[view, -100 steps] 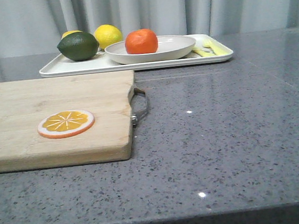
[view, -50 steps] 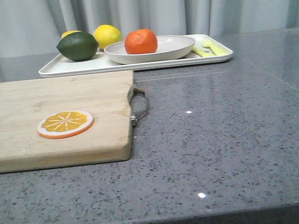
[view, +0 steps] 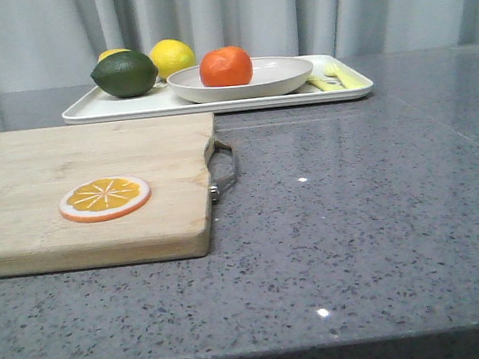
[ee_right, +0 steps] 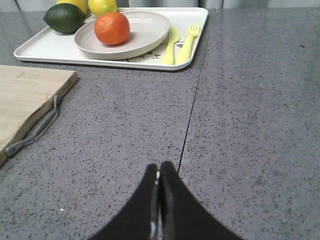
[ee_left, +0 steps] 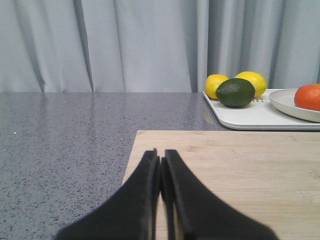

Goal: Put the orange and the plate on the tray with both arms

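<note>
Your task looks finished from here: the orange [view: 226, 66] sits inside the plate [view: 280, 77], and the plate rests on the tray [view: 346, 91], toward the middle of it. Take the tray as your landmark. On its left end lie a dark green lime [view: 126, 74] and 2 lemons [view: 173, 56] behind it; on its right end lie a yellow fork [ee_right: 190, 40] and knife [ee_right: 170, 42], just beside the plate. In front of the tray and to its left lies the wooden cutting board [view: 86, 191] with a flat orange slice [view: 104, 199] on it (leave that alone, it is not your fruit). Both arms are well back from the tray. The left gripper [ee_left: 161, 172] hangs over the near edge of the board with its fingers pressed together and nothing between them; the right gripper [ee_right: 158, 185] hangs over the bare counter [view: 372, 217] in front of the tray, likewise closed and empty. To finish well, you should hold both arms clear and low in speed, keep them away from the board's metal handle [view: 224, 169], and check that the plate sits fully inside the tray's rim before you stop.
</note>
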`<state>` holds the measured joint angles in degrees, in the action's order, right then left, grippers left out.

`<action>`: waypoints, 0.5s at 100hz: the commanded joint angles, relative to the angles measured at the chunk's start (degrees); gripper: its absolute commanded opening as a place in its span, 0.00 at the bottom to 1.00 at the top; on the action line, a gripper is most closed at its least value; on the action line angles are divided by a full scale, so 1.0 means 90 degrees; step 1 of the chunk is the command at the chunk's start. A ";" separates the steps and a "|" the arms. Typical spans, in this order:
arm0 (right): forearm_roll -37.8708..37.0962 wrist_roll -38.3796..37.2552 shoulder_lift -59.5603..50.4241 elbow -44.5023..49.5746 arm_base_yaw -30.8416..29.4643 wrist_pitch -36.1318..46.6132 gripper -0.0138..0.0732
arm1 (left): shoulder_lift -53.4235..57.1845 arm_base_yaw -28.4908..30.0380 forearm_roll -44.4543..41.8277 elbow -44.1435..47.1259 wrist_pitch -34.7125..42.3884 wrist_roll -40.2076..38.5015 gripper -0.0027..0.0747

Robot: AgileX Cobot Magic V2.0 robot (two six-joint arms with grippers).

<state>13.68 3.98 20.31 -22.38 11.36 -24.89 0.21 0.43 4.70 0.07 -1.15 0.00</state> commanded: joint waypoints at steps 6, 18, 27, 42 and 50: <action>0.0026 0.0051 0.0033 -0.0185 0.0004 0.0482 0.08 | 0.0198 -0.0008 -0.0010 0.0140 0.0478 0.0000 0.01; 0.0026 0.0051 0.0033 -0.0185 0.0004 0.0482 0.08 | 0.0198 -0.0008 -0.0010 0.0140 0.0478 0.0000 0.01; 0.0026 0.0051 0.0033 -0.0185 0.0004 0.0482 0.08 | 0.0198 -0.0008 -0.0010 0.0140 0.0478 0.0000 0.01; 0.0026 0.0051 0.0033 -0.0185 0.0004 0.0482 0.08 | 0.0198 -0.0008 -0.0010 0.0140 0.0478 0.0000 0.01; -0.0014 0.0051 0.0033 -0.0185 0.0004 0.0481 0.08 | 0.0198 -0.0008 -0.0010 0.0140 0.0478 0.0000 0.01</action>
<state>13.68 3.98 20.31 -22.38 11.36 -24.89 0.21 0.43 4.70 0.07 -1.15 0.00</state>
